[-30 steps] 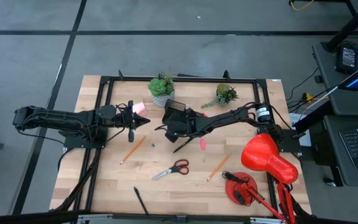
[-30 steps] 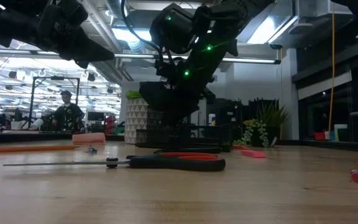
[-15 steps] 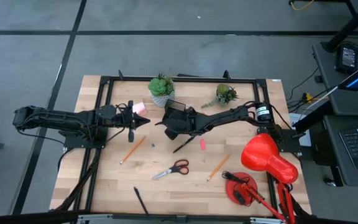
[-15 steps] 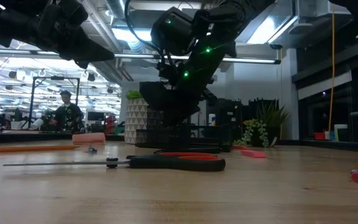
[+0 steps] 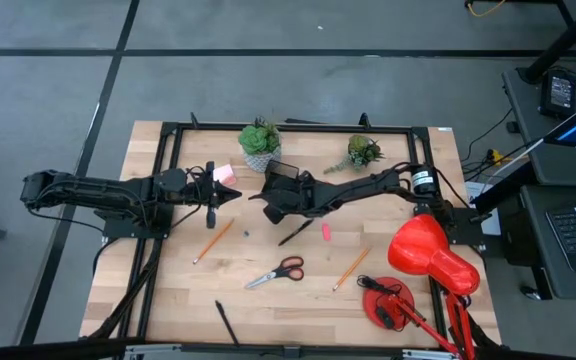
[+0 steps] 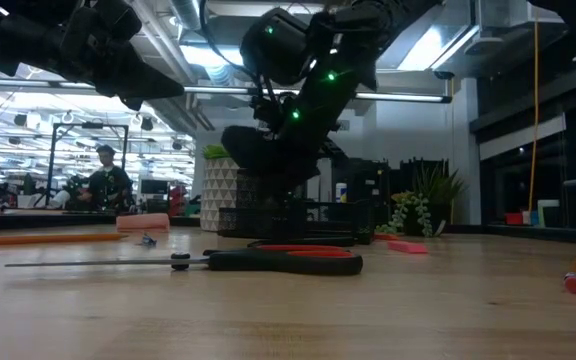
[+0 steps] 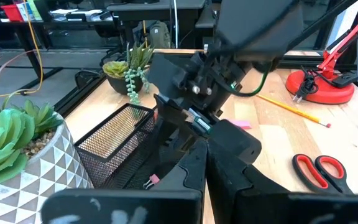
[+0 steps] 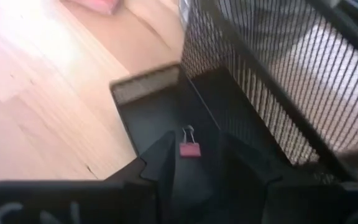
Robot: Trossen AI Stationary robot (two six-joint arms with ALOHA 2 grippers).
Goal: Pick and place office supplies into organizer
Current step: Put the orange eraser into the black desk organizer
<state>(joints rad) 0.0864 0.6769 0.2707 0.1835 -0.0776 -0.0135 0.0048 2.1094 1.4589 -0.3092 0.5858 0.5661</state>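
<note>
Landmark: organizer (image 5: 284, 178), black mesh, at the back middle of the table (image 5: 168, 300) just beside the white-potted plant (image 5: 260, 143).

Right gripper (image 5: 271, 209) hangs over the organizer's low front tray (image 8: 148, 112). Fingers (image 8: 166, 155) stand narrowly apart, nothing between them. A small pink binder clip (image 8: 189, 148) lies on the tray floor, directly under the gap.

Left gripper (image 5: 230, 196) hovers to the left of the organizer, fingers closed, empty.

Sticky-note pad (image 5: 224, 173): left of the organizer, near the left gripper.
Pink eraser (image 5: 326, 231): in front of the organizer, to its right.
Scissors (image 5: 277, 272): well in front of the organizer.
Two pencils (image 5: 212, 241) (image 5: 350, 268): in front of the organizer, one on each side of the scissors.
Black pen (image 5: 226, 322): near the table's front edge.
</note>
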